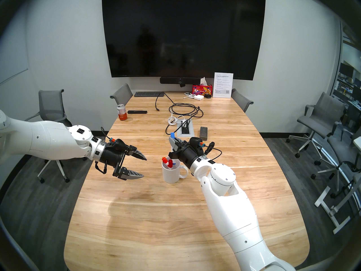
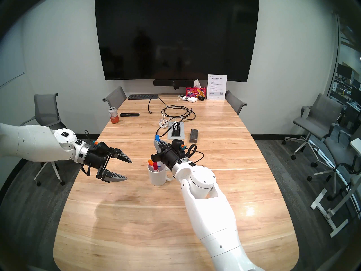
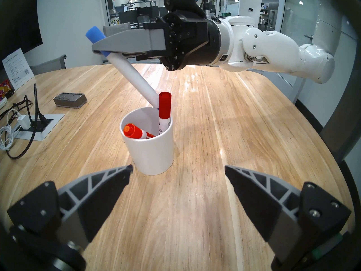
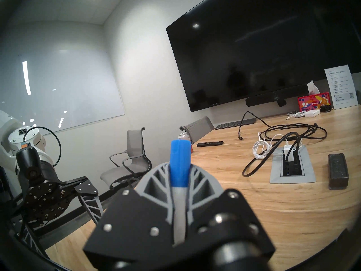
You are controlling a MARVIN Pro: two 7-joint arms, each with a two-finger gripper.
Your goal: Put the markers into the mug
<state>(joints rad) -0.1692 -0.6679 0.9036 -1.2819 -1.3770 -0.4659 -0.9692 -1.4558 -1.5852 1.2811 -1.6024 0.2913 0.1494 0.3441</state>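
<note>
The left gripper point(image 1: 144, 167) hangs spread and empty, left of the mug point(image 3: 150, 145), which holds 2 markers. The right gripper point(image 3: 95, 46) pinches the blue-capped marker point(image 3: 130, 74) near its cap; its long axis slants down, lower tip at the rim.

White-walled meeting room, wall screen point(image 1: 183, 33), grey chairs point(image 1: 51, 106) around wooden table point(image 1: 156, 215)

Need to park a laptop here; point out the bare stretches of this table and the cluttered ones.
Bare: the wide near stretch of the table in front of the mug, and the right side past the eraser block. Crowded: the centre strip with cables and power box, and the far end by the keyboard and tissue box.
</note>
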